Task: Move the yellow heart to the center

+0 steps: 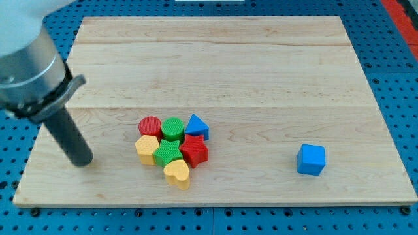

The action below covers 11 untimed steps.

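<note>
The yellow heart (177,173) lies at the bottom of a tight cluster of blocks, below the board's centre and a little to the view's left. It touches the green block (167,154) and sits next to the red star (194,149). My tip (82,161) rests on the board at the view's left, well left of the cluster and apart from every block. The rod slants up to the arm's grey body at the top left corner.
The cluster also holds a red cylinder (149,126), a green cylinder (172,128), a blue triangle (196,126) and a yellow hexagon (146,149). A blue cube (311,159) stands alone at the right. The wooden board (261,65) lies on a blue pegboard.
</note>
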Each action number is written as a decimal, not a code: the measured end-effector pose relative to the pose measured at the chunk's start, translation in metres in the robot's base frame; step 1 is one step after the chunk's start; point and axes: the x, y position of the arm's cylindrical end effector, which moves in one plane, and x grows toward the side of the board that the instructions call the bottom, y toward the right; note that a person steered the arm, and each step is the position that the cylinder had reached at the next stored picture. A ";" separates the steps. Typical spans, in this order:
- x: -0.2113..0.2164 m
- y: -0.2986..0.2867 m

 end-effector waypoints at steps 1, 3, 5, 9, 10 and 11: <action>0.038 0.041; 0.053 0.072; 0.053 0.115; -0.009 0.186; -0.024 0.214; -0.020 0.177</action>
